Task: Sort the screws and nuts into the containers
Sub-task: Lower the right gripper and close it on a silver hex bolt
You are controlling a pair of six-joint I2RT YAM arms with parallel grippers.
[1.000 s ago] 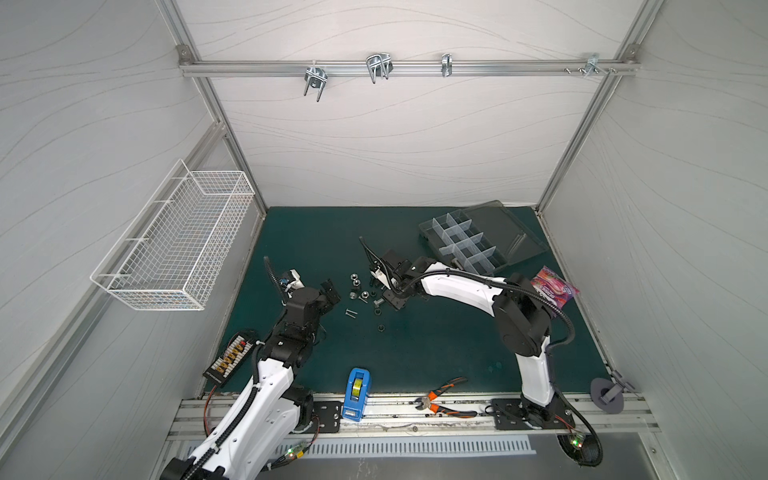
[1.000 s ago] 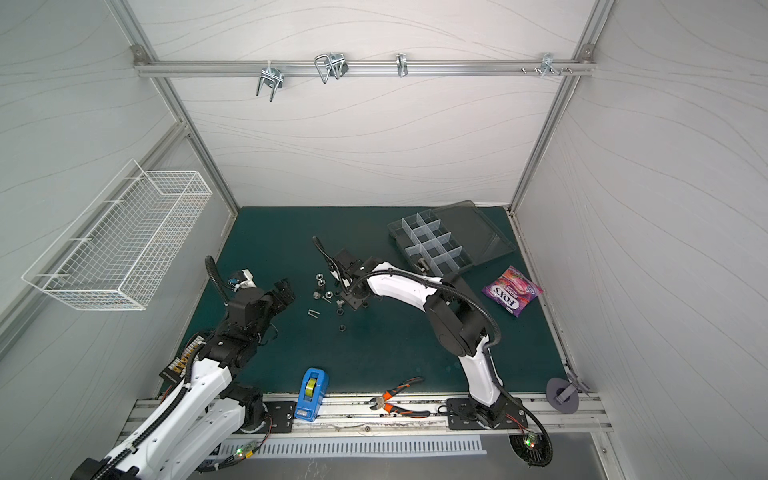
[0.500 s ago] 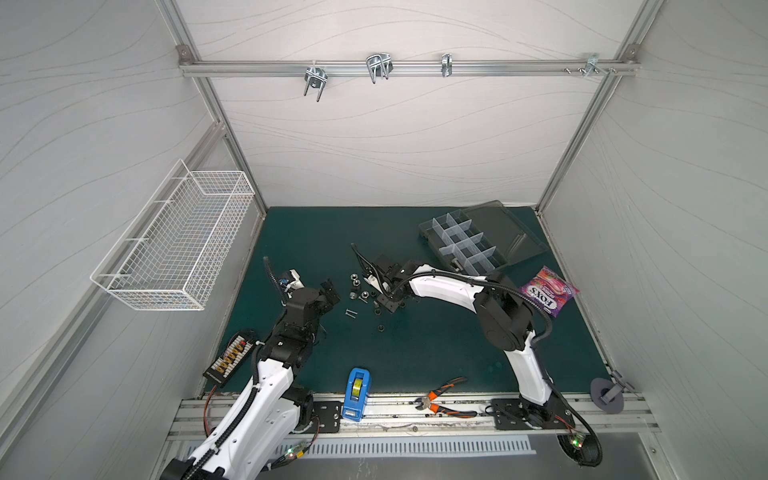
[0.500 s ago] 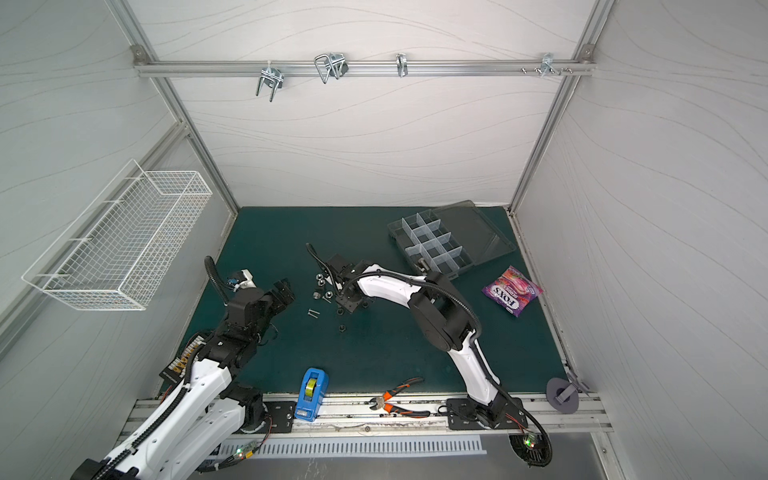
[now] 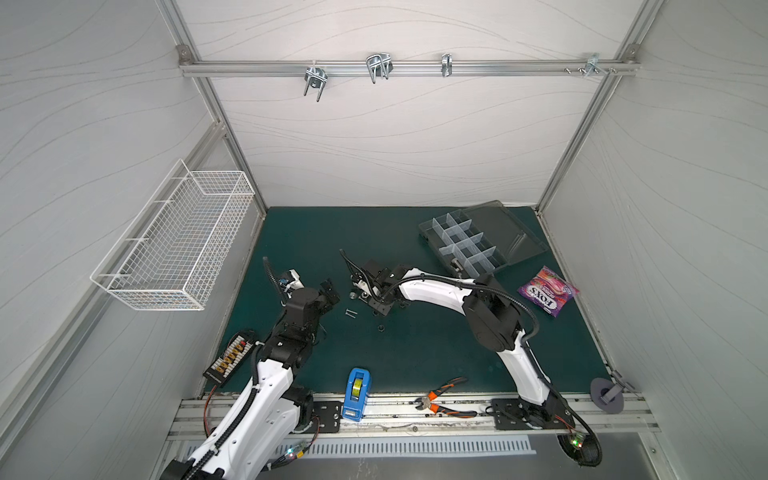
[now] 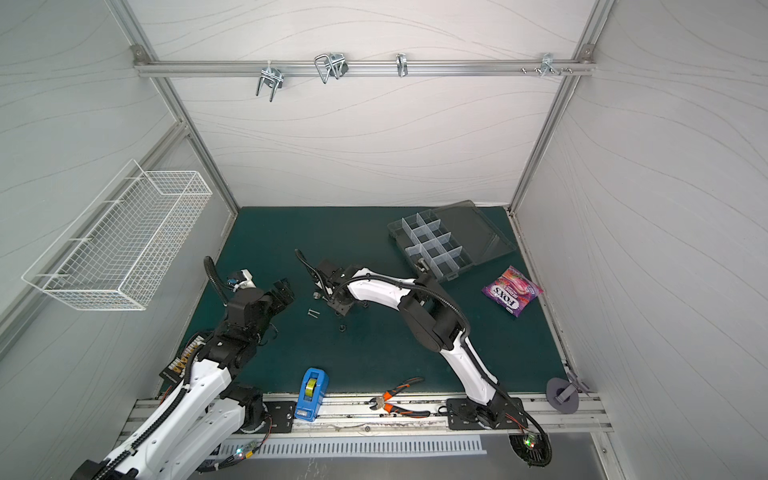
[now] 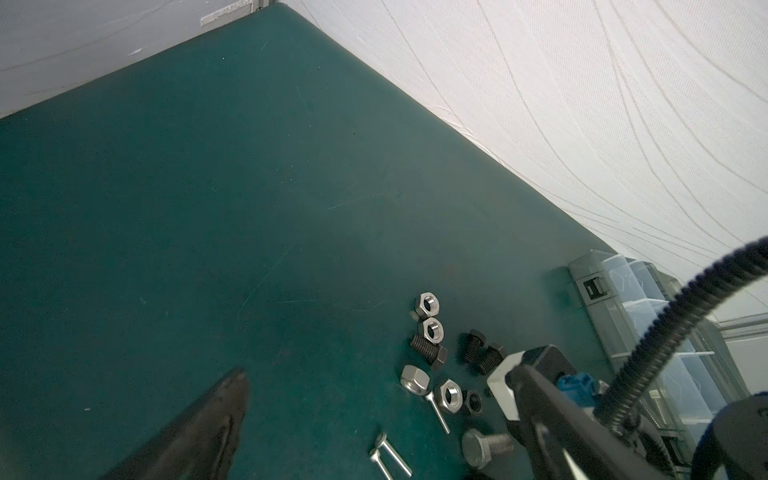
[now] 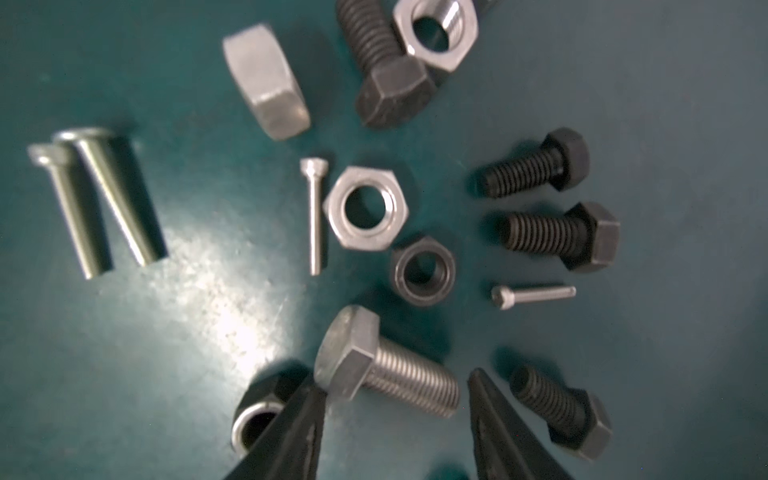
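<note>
Several screws and nuts lie loose mid-mat, beside a pair of silver screws [image 5: 350, 313]. My right gripper [image 8: 392, 378] hangs low over them, open, straddling a silver hex bolt [image 8: 386, 365]. One fingertip [image 8: 309, 388] touches the bolt's head; the other stands off its threaded end. Around it lie a silver nut [image 8: 365, 208], a black nut [image 8: 423, 270], black bolts [image 8: 561, 235] and thin screws [image 8: 313, 216]. My left gripper [image 5: 330, 291] waits open and empty, left of the pile. The containers [image 5: 465, 245] sit at the back right, lid open.
A white wire basket [image 5: 178, 245] hangs on the left wall. Along the front edge lie a blue tape dispenser [image 5: 356, 392] and orange-handled pliers [image 5: 444, 399]. A purple candy bag [image 5: 547, 291] lies right of the organizer. A connector strip [image 5: 230, 359] sits front left.
My right arm has swung its elbow leftward and shifted its gripper slightly left over the pile, and its jaws have narrowed a little. The left arm has not moved.
</note>
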